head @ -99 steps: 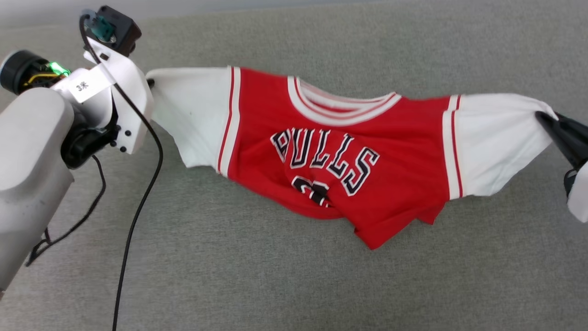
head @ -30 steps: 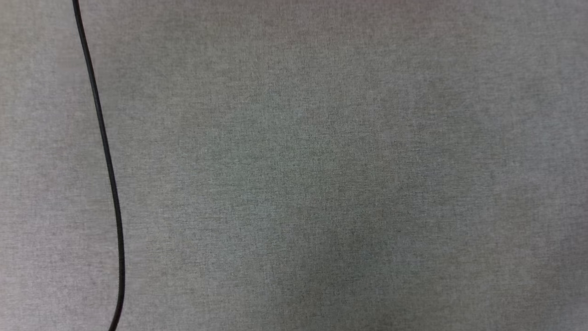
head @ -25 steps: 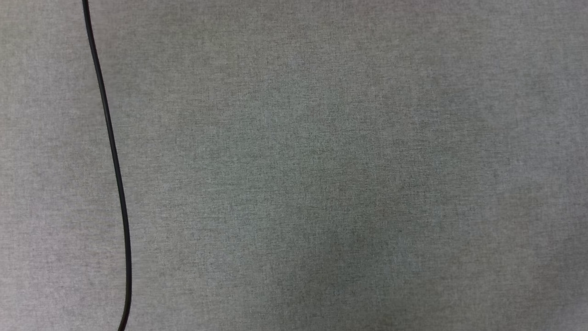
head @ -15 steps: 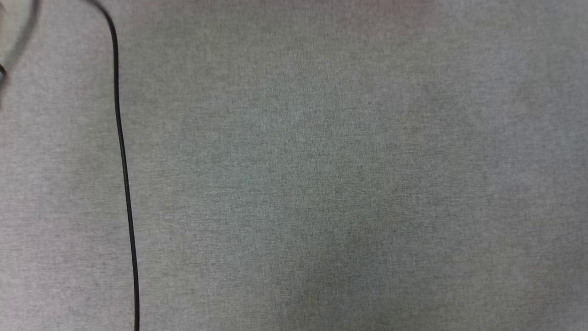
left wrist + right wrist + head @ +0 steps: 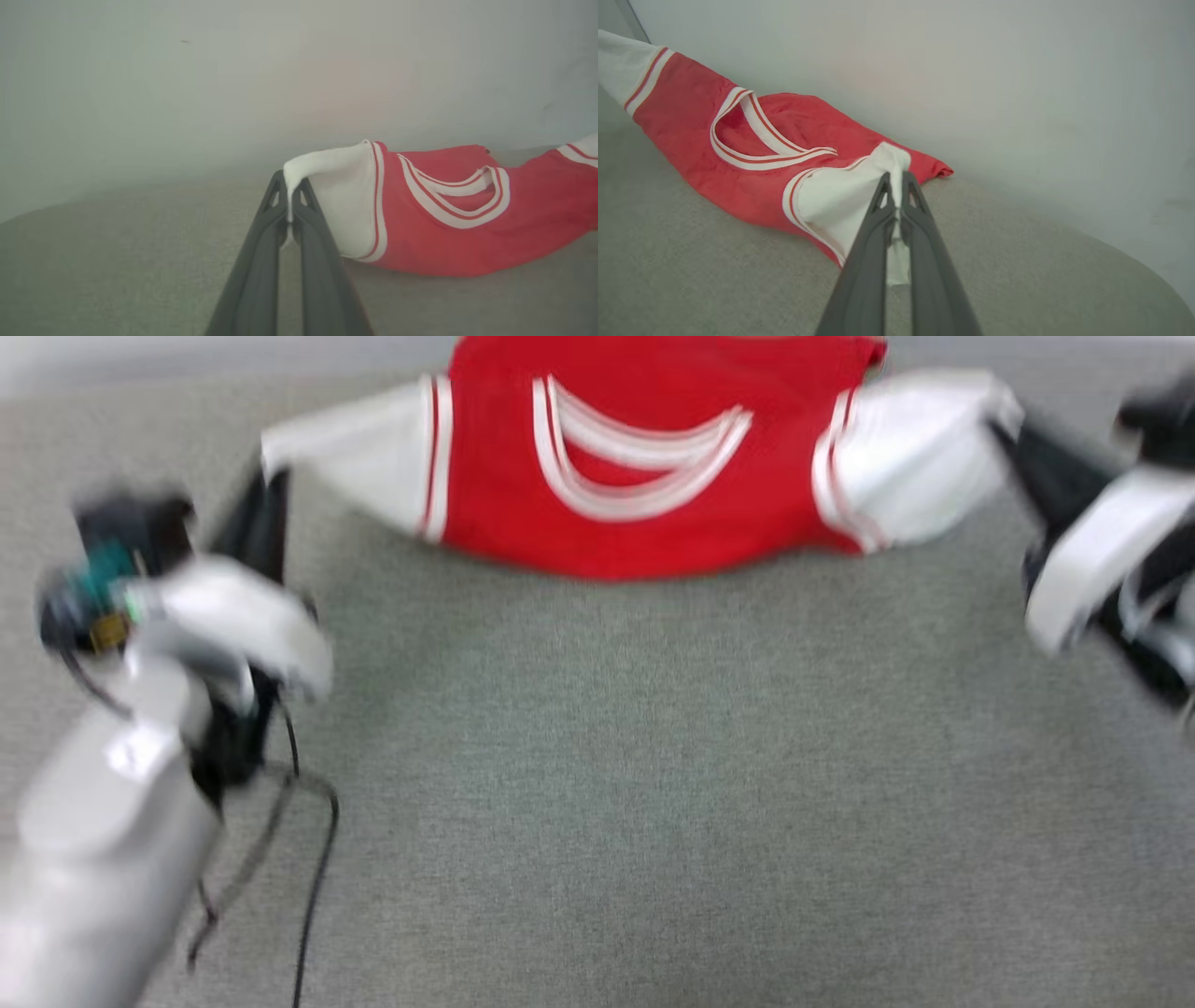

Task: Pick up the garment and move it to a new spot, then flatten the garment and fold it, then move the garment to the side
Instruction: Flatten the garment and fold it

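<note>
The head has swung back up: half a second ago there was only grey cloth and the cable (image 5: 313, 887). Now the shirt (image 5: 644, 523) shows, its red body held up in the air between the grippers, out toward the pale wall (image 5: 187, 93), striped neckband visible. The left gripper (image 5: 290, 205) is clamped on one white sleeve tip and the right gripper (image 5: 896, 191) on the other. The head's picture is blurred.

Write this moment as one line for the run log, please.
shirt: stretched by its sleeves, middle hanging above grey surface | left gripper: shut on one sleeve | right gripper: shut on other sleeve
</note>
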